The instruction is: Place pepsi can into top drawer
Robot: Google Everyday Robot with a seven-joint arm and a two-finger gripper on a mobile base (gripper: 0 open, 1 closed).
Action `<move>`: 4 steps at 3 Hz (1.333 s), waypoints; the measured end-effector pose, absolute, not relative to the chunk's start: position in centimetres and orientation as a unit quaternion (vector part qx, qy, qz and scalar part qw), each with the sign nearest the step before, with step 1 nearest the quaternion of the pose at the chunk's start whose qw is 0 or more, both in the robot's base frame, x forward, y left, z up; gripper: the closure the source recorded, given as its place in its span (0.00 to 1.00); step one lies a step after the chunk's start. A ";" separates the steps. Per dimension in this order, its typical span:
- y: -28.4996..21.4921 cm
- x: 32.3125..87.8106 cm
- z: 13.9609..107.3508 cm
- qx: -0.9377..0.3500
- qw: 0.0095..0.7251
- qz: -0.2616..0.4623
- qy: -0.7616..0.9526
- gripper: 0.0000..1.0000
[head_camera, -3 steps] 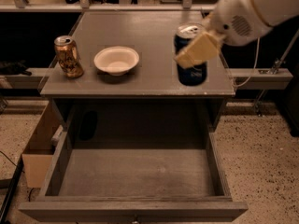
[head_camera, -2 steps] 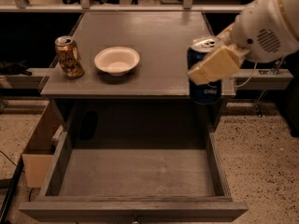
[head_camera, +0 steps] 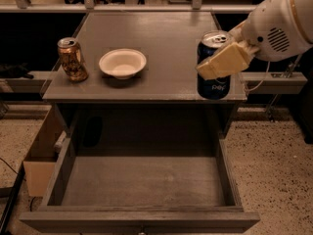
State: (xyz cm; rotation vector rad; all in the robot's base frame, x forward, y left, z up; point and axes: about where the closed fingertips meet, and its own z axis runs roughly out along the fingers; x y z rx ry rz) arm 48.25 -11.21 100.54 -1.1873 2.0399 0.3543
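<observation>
My gripper (head_camera: 221,58) is shut on the pepsi can (head_camera: 213,82), a dark blue can with a silver top. It holds the can upright at the front right edge of the cabinet top (head_camera: 161,43); whether the can touches the top I cannot tell. A tan finger (head_camera: 226,60) crosses the can's upper half. The white arm comes in from the upper right. The top drawer (head_camera: 142,180) is pulled open below, wide and shallow with a flat grey bottom and a dark oval thing at its back left.
A gold-brown patterned can (head_camera: 72,58) stands at the left of the cabinet top, and a white bowl (head_camera: 122,62) sits beside it. A cardboard box (head_camera: 41,153) stands on the floor left of the drawer.
My gripper has carried the pepsi can forward and slightly right, towards the front edge of the cabinet top. The bowl, the other can and the drawer have not moved.
</observation>
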 end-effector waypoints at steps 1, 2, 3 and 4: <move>-10.3 48.7 98.4 -0.450 0.408 0.160 0.778 1.00; -9.5 47.7 91.9 -0.387 0.448 0.215 0.776 1.00; -7.7 46.3 87.5 -0.347 0.458 0.254 0.778 1.00; -7.7 46.3 87.5 -0.347 0.458 0.254 0.778 1.00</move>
